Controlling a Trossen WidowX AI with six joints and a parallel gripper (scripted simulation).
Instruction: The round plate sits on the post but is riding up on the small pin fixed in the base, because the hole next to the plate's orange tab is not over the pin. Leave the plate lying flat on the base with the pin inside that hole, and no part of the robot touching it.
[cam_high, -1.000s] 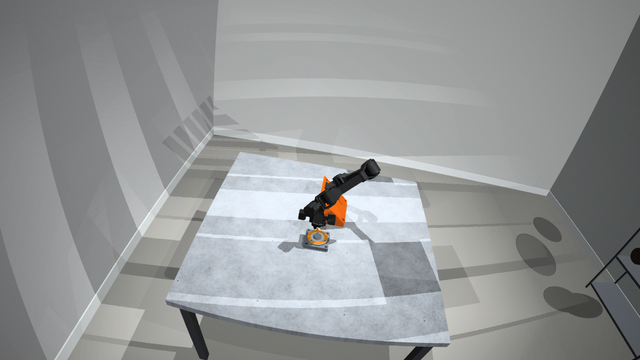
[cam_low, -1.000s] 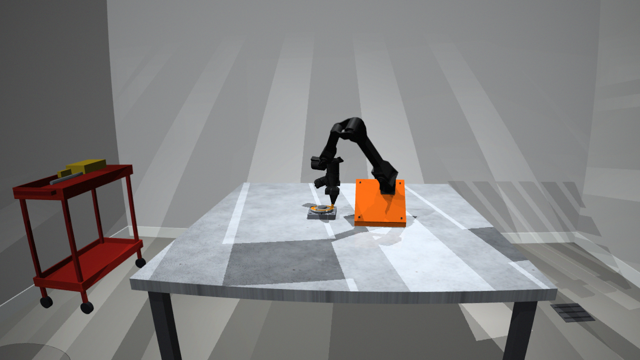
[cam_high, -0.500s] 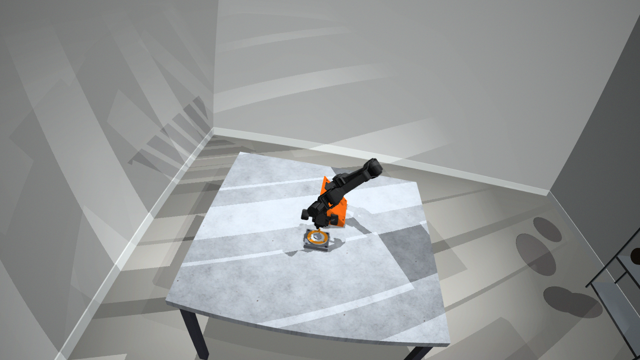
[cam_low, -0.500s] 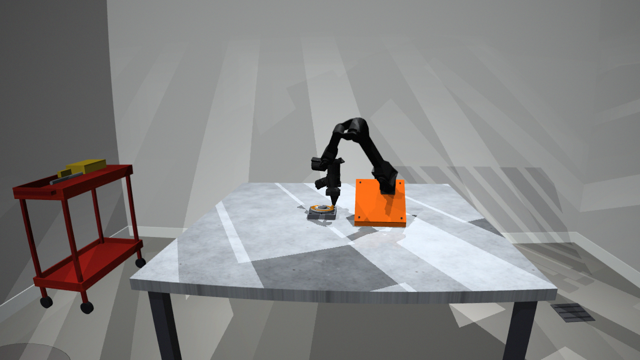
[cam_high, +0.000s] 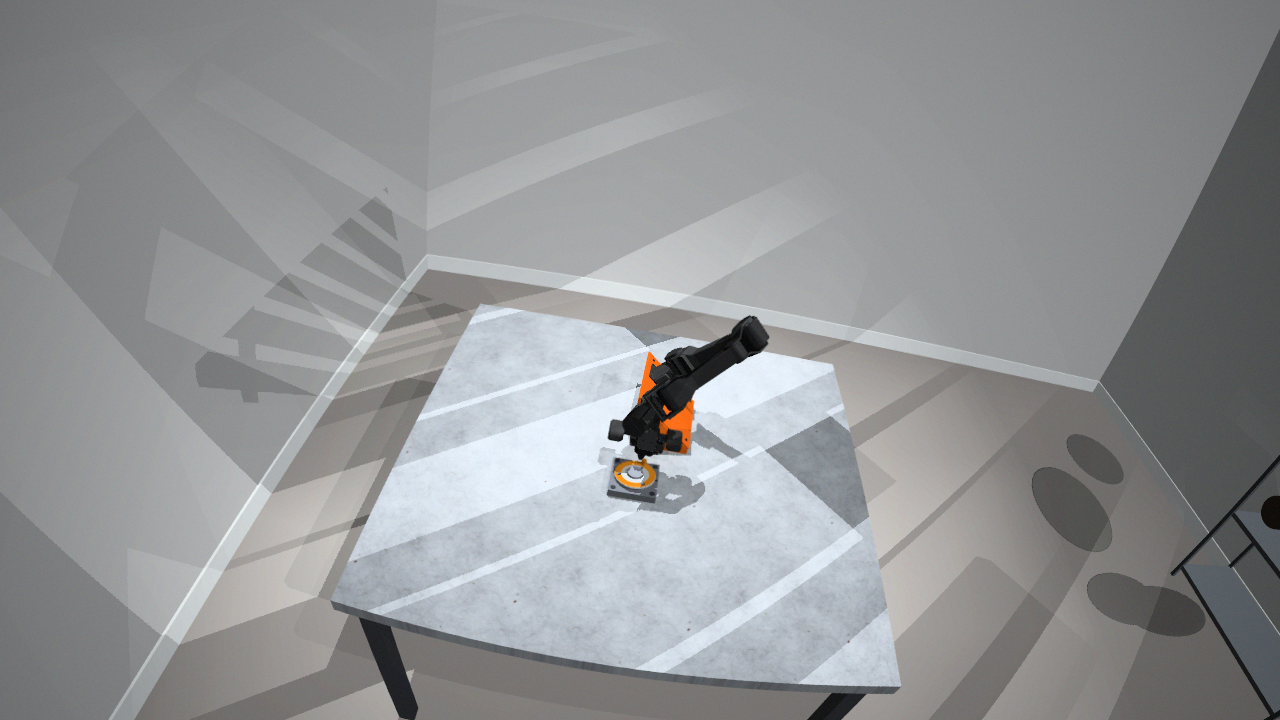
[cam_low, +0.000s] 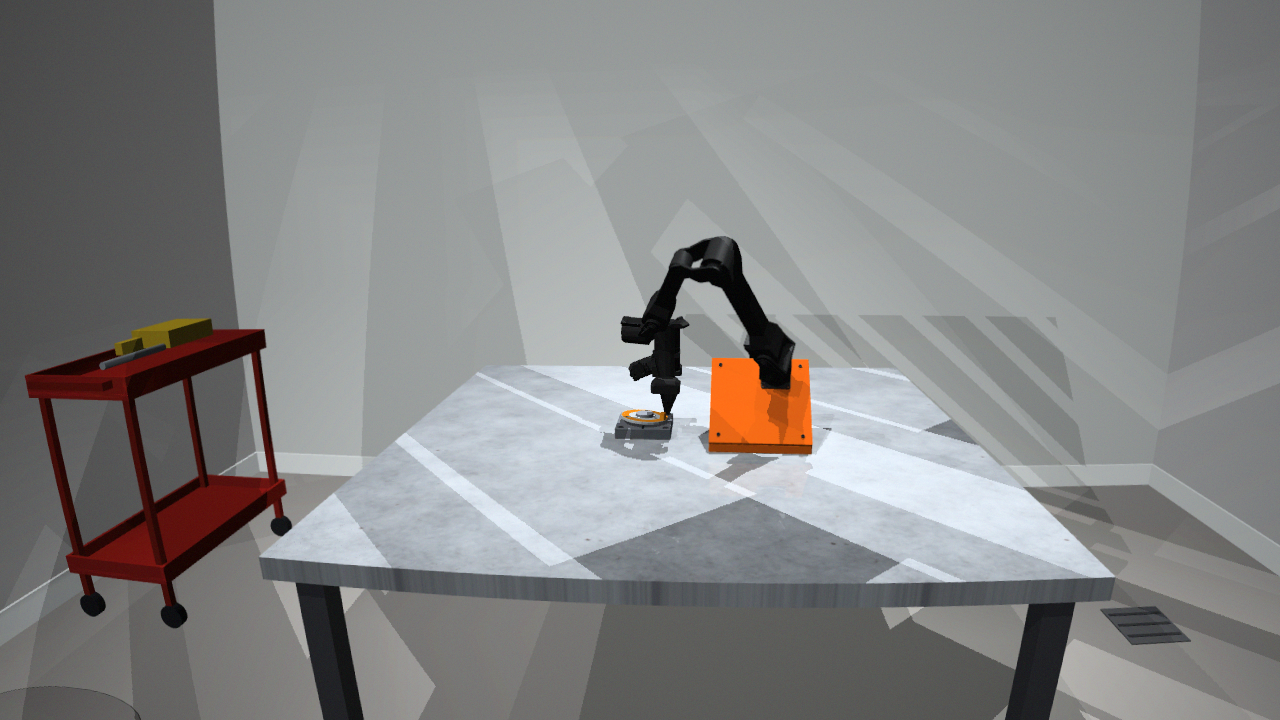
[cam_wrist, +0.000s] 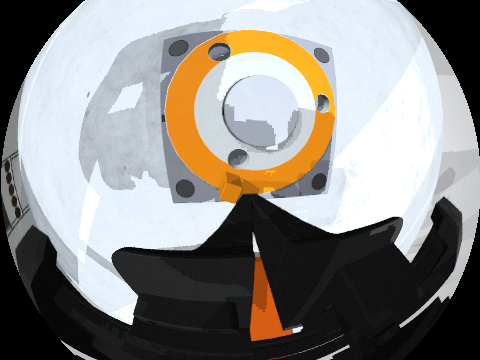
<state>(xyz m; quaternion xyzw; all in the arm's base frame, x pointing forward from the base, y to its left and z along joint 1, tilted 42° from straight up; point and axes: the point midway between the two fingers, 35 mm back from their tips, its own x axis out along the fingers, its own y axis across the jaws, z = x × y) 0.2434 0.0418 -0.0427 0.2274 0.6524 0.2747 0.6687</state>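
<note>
- Wrist view: the gripper is seen with its two dark fingers clenched together to a single point, and nothing is held between them.
- That point is placed at the near rim of the round plate, right beside the small orange tab that sticks out from the rim; whether the tip is actually touching the tab or the rim cannot be told.
- A hole in the plate's pale inner ring is seen just beyond the tab, and two more holes are seen in the plate, one at the far left and one at the right.
- The pale round post is seen through the plate's middle opening, which is set off-centre around it.
- The plate is carried on a grey square base whose corner holes show around the orange rim.
- Exterior view: the gripper is pointed straight down onto the side of the plate nearest the orange mounting plate.
- The base is set on the marbled table, just beside the mounting plate, from which the arm is arched over.
- A red cart is seen standing well apart, left of the table.
</note>
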